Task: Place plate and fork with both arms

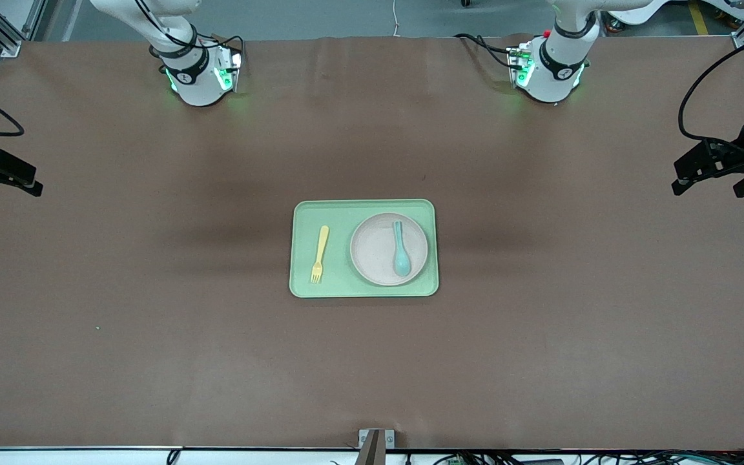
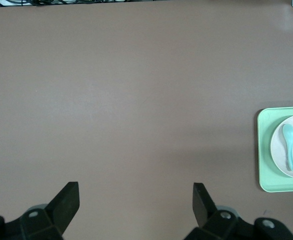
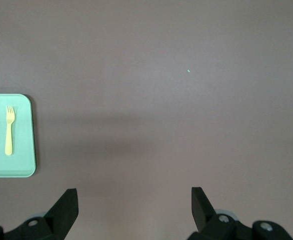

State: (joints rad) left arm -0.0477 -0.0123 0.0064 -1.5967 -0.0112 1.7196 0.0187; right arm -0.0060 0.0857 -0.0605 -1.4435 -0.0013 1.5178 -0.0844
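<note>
The pale beige plate lies on the light green tray at the table's middle, at the tray's end toward the left arm. The pale yellow fork lies on the tray beside the plate, tines toward the front camera. My left gripper is open and empty, up over the bare table at the left arm's end, far from the tray. My right gripper is open and empty over the right arm's end. The left wrist view shows its gripper and the plate; the right wrist view shows its gripper and the fork.
A teal spoon lies on the plate, bowl toward the front camera. A tiny green speck lies on the brown table cover toward the right arm's end. The arm bases stand along the table's edge farthest from the front camera.
</note>
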